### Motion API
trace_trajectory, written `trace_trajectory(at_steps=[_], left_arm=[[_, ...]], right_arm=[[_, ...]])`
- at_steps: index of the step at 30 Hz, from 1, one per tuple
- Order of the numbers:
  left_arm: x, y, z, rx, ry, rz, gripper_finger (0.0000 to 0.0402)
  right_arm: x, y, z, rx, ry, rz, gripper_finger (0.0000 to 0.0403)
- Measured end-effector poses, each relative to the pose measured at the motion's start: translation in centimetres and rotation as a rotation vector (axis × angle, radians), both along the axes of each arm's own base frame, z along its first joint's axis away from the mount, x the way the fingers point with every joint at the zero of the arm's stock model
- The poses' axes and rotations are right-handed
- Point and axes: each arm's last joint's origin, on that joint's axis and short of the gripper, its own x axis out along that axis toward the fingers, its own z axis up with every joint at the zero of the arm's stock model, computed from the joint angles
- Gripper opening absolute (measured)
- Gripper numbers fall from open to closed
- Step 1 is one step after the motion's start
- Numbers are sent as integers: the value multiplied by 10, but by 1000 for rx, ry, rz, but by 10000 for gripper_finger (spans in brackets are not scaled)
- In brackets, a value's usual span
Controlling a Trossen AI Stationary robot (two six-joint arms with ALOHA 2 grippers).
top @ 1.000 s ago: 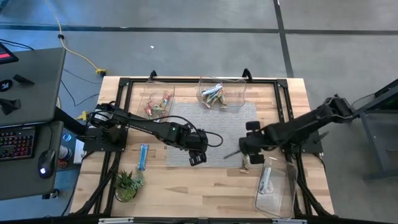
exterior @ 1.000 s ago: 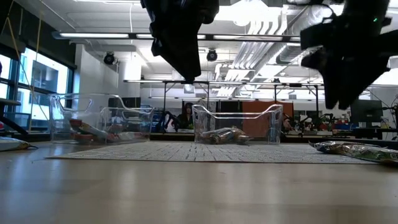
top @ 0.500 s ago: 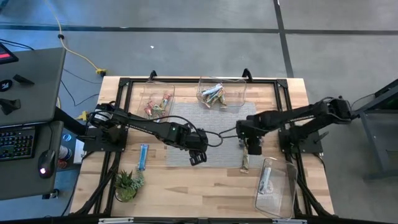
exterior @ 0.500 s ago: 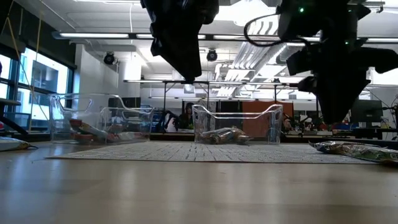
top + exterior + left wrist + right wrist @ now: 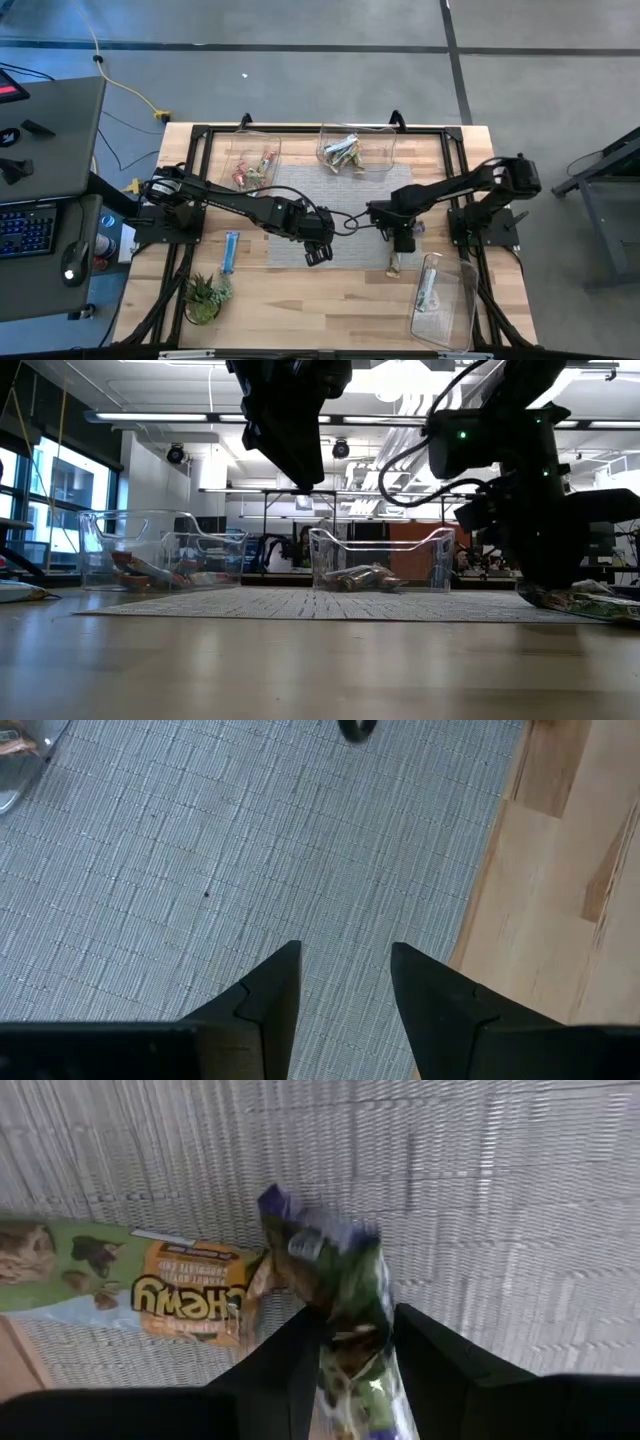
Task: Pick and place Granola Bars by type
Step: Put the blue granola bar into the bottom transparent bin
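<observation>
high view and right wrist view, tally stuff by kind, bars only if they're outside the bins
clear bins: 3
potted plant: 1
loose bars lying flat: 3
bar in the right gripper: 0
total: 7
</observation>
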Motion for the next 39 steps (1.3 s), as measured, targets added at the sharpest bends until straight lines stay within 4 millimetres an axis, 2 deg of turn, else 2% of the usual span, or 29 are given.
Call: trace_trajectory(at_steps=[8, 11, 15, 17, 21, 25, 29, 33, 35, 39], left_arm=[[0, 0, 0, 1, 0, -1, 150], [0, 0, 0, 1, 0, -1, 150], [0, 0, 0, 1, 0, -1, 150], [0, 0, 0, 1, 0, -1, 150], [0, 0, 0, 1, 0, -1, 150], [0, 0, 0, 2, 0, 0, 150], [0, 0, 0, 2, 0, 0, 150], [0, 0, 0, 2, 0, -1, 150], [0, 0, 0, -6, 1, -3, 150], [0, 0, 0, -14, 5, -6, 150]], right_arm=[[2, 1, -4, 39, 5, 19, 107], [1, 1, -2, 50, -2, 33, 80], [1, 2, 0, 50, -7, 32, 21], [1, 2, 0, 59, -10, 26, 10], [3, 2, 1, 67, -19, -59, 20], [5, 5, 9, 89, 20, -189, 6], [12, 12, 39, 69, 32, -168, 7], [15, 29, 88, 102, 13, -146, 3], [8, 42, 115, 181, 31, -126, 5], [-20, 72, 156, 266, 19, -74, 2]])
